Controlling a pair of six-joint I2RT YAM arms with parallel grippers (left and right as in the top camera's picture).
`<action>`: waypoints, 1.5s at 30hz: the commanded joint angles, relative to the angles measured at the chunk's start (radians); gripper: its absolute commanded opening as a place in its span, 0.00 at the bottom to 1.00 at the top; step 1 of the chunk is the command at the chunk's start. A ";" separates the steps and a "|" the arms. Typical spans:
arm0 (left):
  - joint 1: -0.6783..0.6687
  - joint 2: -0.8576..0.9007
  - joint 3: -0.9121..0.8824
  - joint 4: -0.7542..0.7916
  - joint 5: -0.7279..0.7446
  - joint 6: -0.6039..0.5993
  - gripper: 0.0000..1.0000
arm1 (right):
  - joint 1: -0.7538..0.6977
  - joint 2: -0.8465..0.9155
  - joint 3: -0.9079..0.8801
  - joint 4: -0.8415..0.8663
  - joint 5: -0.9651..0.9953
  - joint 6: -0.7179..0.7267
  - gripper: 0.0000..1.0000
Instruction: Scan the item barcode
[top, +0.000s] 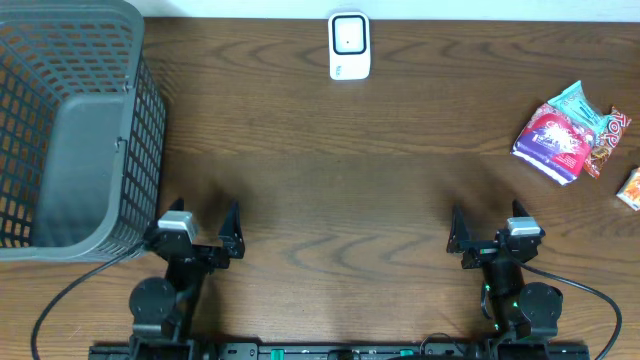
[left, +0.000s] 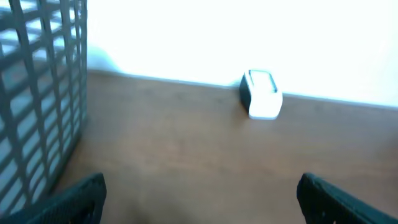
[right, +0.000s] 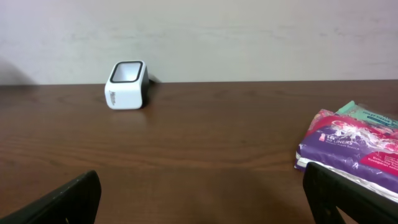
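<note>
The white barcode scanner (top: 349, 45) stands at the table's far edge, near the middle; it also shows in the left wrist view (left: 261, 94) and the right wrist view (right: 127, 84). A small pile of items lies at the right: a purple packet (top: 553, 140) (right: 354, 146), a teal packet (top: 580, 100) behind it, and a red-brown wrapper (top: 608, 140). My left gripper (top: 198, 235) (left: 201, 193) is open and empty near the front left. My right gripper (top: 490, 235) (right: 202, 193) is open and empty near the front right, short of the purple packet.
A tall grey mesh basket (top: 70, 130) (left: 37, 93) stands at the left, right beside my left arm. A small orange item (top: 630, 188) lies at the table's right edge. Bare dark wood lies between both grippers and the scanner.
</note>
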 joint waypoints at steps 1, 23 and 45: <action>0.021 -0.074 -0.066 0.045 0.008 0.016 0.98 | -0.006 -0.006 -0.001 -0.005 0.005 0.013 0.99; 0.045 -0.071 -0.098 -0.031 0.011 0.141 0.98 | -0.006 -0.006 -0.001 -0.005 0.005 0.014 0.99; 0.049 -0.071 -0.098 -0.042 -0.132 0.124 0.98 | -0.006 -0.006 -0.001 -0.005 0.005 0.013 0.99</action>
